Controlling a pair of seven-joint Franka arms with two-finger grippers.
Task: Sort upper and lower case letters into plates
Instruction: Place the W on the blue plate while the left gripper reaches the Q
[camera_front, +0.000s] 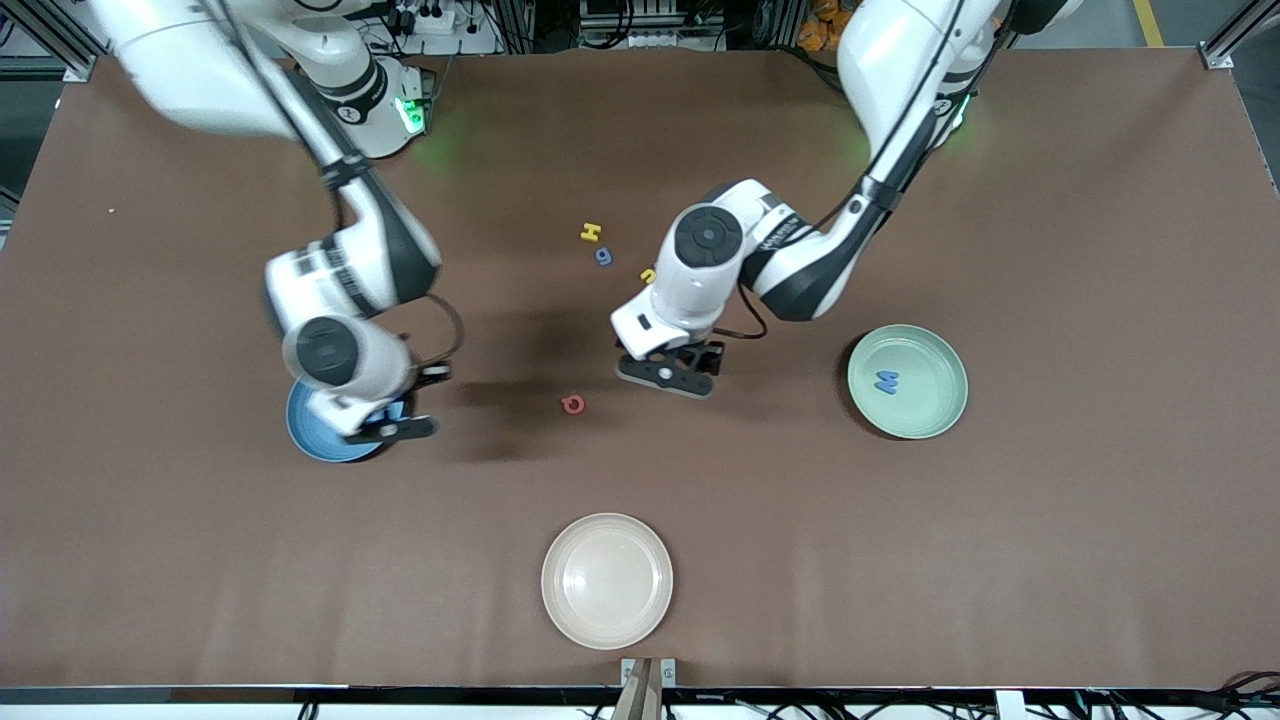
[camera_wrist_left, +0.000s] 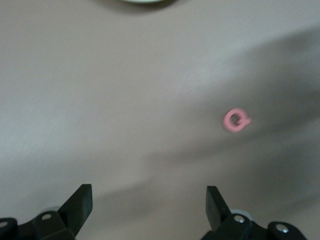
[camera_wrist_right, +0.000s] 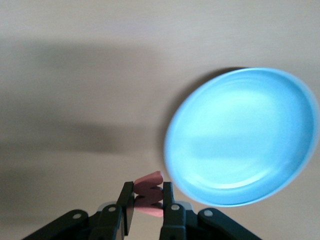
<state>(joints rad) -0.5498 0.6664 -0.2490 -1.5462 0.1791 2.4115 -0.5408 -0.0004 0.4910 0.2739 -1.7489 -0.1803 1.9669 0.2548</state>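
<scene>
Over the round shallow matte blue plate (camera_wrist_right: 240, 137), at the right arm's end of the brown counter (camera_front: 1050, 520), the right gripper (camera_wrist_right: 148, 197) hangs with its fingers pinching a small chunky red-pink toy letter (camera_wrist_right: 149, 186); which letter it is cannot be read. In the right wrist view the letter sits just beside the plate's rim, not plainly above its floor. The left gripper (camera_wrist_left: 149, 200) is over bare counter near the middle, its fingers spread wide and holding nothing, close to a small red-pink looped letter (camera_front: 573, 404) lying flat on the counter. A round pale mint green plate (camera_front: 935, 415) at the left arm's end carries one blue letter M (camera_front: 886, 381). Farther from the front camera lie a yellow letter H (camera_front: 591, 232), a blue rounded letter (camera_front: 603, 257) and a small yellow letter (camera_front: 648, 275) partly hidden by the left arm. A cream-beige plate (camera_front: 607, 580) nearest the front camera holds nothing. Judgement: the delivery of the held letter to the blue plate is the step in hand. The next move calls for bringing the right gripper over the plate's floor, lowering and releasing. The left gripper would need to centre on the looped letter before descending.
</scene>
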